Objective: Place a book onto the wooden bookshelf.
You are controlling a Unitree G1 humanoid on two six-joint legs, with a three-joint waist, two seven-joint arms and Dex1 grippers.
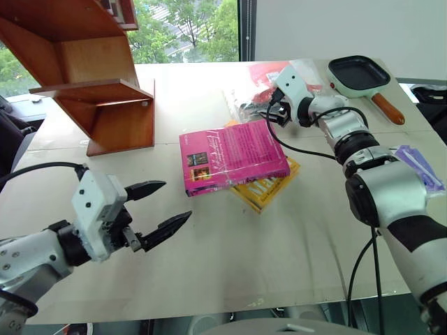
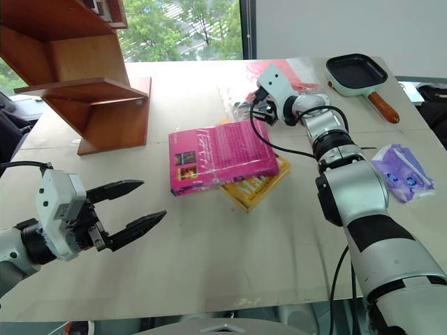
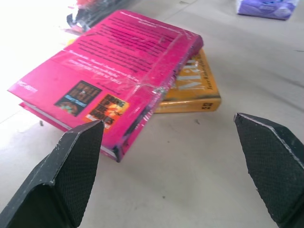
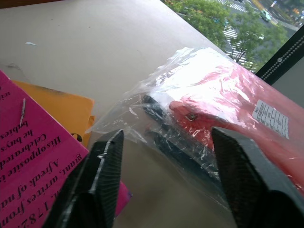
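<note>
Nearest the head camera, the left gripper (image 1: 162,208) hangs low over the bare front part of the table (image 1: 230,272), its two black fingers spread wide and holding nothing. One fingertip (image 1: 155,186) points toward the middle of the table, the other (image 1: 180,220) sits nearer the front edge; neither touches anything. In the left wrist view the same fingers (image 3: 76,166) frame open tabletop, and the book (image 3: 114,80) lies ahead of them, apart from both pads.

That book (image 1: 232,155) is pink, lying flat with its back cover up, near the table's centre. It rests partly on top of a yellow book (image 1: 269,187), whose corner and spine stick out from under it on the robot's right. The wooden bookshelf (image 1: 98,77) stands at the far left of the table, well apart from the book.

Further back, the right gripper (image 1: 271,112) reaches over the far side of the table, just beyond the book's far corner. Its fingers (image 4: 102,180) are apart, with nothing clamped between them. Ahead of them lies a clear plastic bag (image 4: 213,123) with something red and black inside; whether a fingertip brushes the bag is hard to tell. The pink cover shows just beside one finger in the right wrist view, not gripped.

A small frying pan (image 1: 360,75) and a purple packet (image 2: 401,171) lie off to the right.
</note>
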